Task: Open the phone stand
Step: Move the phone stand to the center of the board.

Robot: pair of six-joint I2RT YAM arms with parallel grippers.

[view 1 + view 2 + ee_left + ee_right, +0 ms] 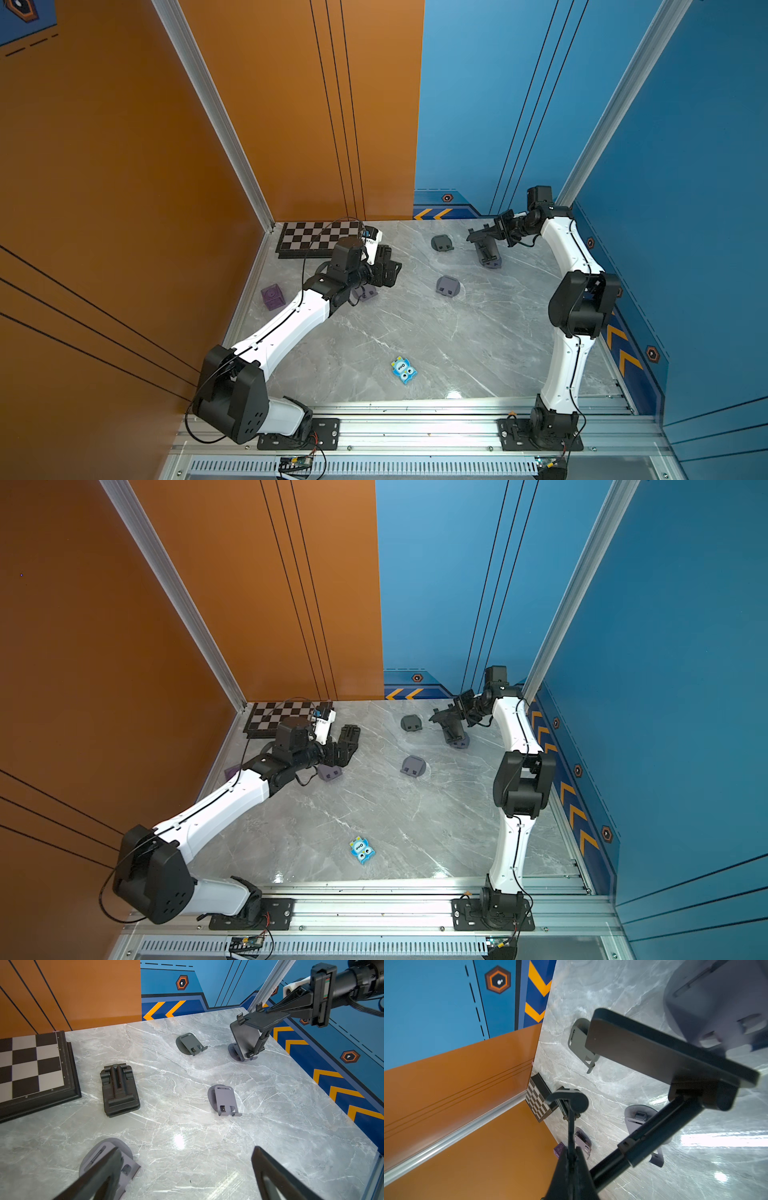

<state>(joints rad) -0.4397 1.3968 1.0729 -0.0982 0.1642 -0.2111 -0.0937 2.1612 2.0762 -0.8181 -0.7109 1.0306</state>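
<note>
While R gripper [276,1008] was clamped on top plate of black phone stand [246,1036], far-right above table [187,1122] by blue wall [342,1032], stand looked part-unfolded, held in air. L gripper [186,1149] hung w/ jaws spread wide, empty. Step: mid-opening. Next prob. needed L bracing base, R swinging plate.

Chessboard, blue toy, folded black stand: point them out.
chessboard [295,241], in a top view, checkered squares.
blue toy [404,371], in a top view, its middle.
folded black stand [117,1079], left wrist view, central arm.
</note>
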